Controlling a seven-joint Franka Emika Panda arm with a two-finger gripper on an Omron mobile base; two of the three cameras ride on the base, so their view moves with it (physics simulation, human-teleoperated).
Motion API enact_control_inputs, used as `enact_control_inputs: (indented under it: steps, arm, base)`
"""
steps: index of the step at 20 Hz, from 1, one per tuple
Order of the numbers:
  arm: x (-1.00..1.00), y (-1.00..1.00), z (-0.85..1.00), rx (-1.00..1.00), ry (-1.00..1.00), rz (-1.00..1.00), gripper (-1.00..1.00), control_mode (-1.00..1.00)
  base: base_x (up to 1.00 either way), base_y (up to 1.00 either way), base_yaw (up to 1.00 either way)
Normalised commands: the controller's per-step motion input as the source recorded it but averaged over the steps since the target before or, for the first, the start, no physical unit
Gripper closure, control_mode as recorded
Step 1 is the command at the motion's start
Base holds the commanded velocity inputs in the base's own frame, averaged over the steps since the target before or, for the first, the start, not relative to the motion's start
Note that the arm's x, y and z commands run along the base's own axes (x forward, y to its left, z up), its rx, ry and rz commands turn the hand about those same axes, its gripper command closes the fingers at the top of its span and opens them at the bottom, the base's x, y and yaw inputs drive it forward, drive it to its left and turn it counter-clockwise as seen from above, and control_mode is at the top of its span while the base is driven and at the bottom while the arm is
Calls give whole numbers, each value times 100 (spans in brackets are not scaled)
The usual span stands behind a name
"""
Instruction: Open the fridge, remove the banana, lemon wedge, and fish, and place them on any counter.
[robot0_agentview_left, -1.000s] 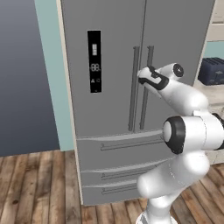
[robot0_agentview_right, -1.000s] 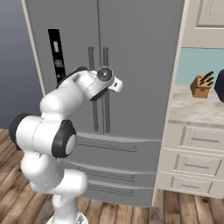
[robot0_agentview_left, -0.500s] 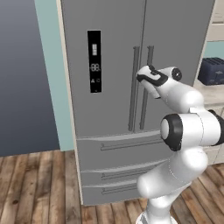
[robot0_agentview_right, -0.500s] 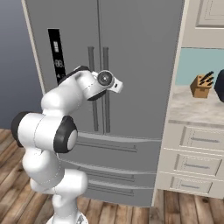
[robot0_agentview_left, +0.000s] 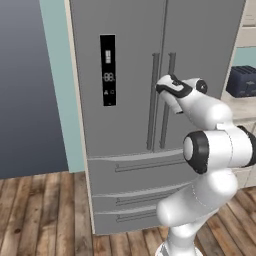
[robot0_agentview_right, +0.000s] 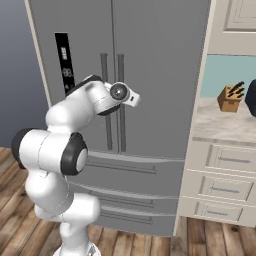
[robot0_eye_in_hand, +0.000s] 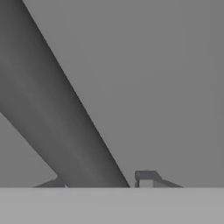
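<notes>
The gripper (robot0_agentview_left: 167, 90) reaches the fridge (robot0_agentview_left: 125, 65) doors' handle (robot0_eye_in_hand: 57, 113); its fingertips (robot0_eye_in_hand: 146, 177) straddle the bar, clamped or not cannot be told.

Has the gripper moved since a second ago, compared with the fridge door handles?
Barely. The gripper stays at the fridge door handles, at the same height; its jaws have narrowed around one bar.

floor (robot0_agentview_left: 40, 215): brown wood planks
wall (robot0_agentview_left: 25, 85): dark grey-blue, left
backsplash (robot0_agentview_right: 220, 75): teal
drawers (robot0_agentview_right: 225, 175): cream, right
knife block (robot0_agentview_right: 230, 97): wooden, on worktop (robot0_agentview_right: 220, 125)
</notes>
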Motion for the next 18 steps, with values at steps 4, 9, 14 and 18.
enact_control_inputs:
  steps: [4,9,14,18]
  arm:
    - [-76,-24,0,0,0,-13,100,-100]
    - [-86,-53,0,0,1,-9,100,-100]
    - [-100,-98,0,0,5,-10,100,-100]
    - [-100,-100,0,0,5,-5,100,-100]
  base:
    - [0,0,0]
    - [0,0,0]
    - [0,0,0]
    - [0,0,0]
